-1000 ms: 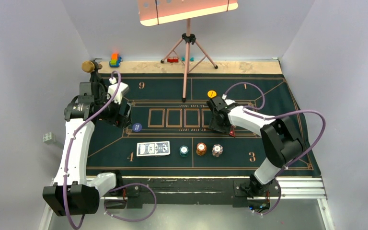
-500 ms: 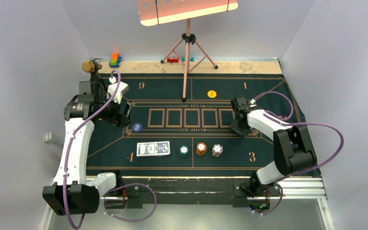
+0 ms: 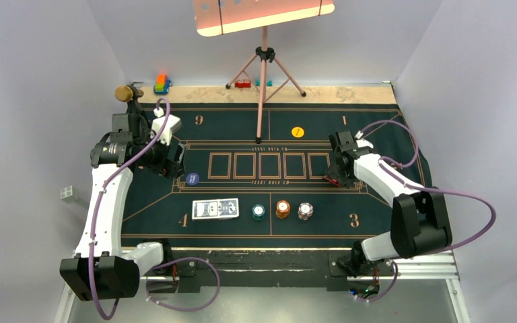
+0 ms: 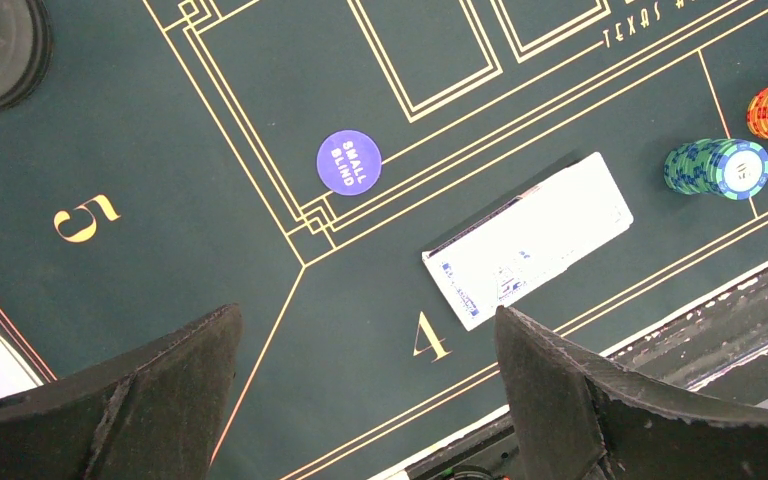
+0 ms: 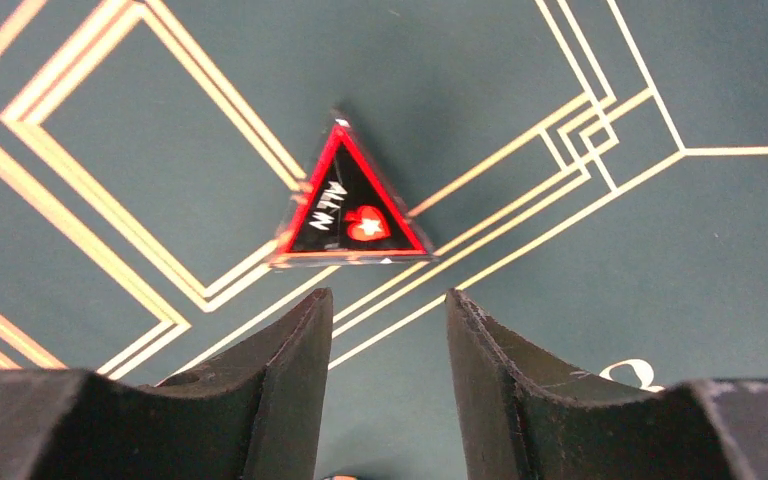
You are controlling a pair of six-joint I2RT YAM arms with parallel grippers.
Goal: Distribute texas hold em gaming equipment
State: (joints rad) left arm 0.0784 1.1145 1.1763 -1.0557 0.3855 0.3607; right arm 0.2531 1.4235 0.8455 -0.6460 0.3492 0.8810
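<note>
At the near side of the felt-covered counter (image 3: 309,232), the deck of cards (image 3: 215,209) is being flanked rightward by teal chips (image 3: 258,212), orange-brown chips (image 3: 283,209) and whitish chips (image 3: 305,211). Farther in, the left claw (image 4: 365,320) is being held wide apart and empty beside the dark blue chip (image 4: 349,161), its arm bent inward. The right claw (image 5: 388,300), half parted and gripping nothing, is being pointed down just short of a triangular marker (image 5: 348,212). Beyond, the yellow chip (image 3: 297,132) is lying apart from the tripod (image 3: 264,74) and microphone (image 3: 128,93).

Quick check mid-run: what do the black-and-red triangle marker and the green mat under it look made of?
Triangle marker: likely hard glossy plastic or acrylic; crisp edges, pale sheen along its base. Mat: seemingly matte felt or cloth, printed gold lines, no reflections.
</note>
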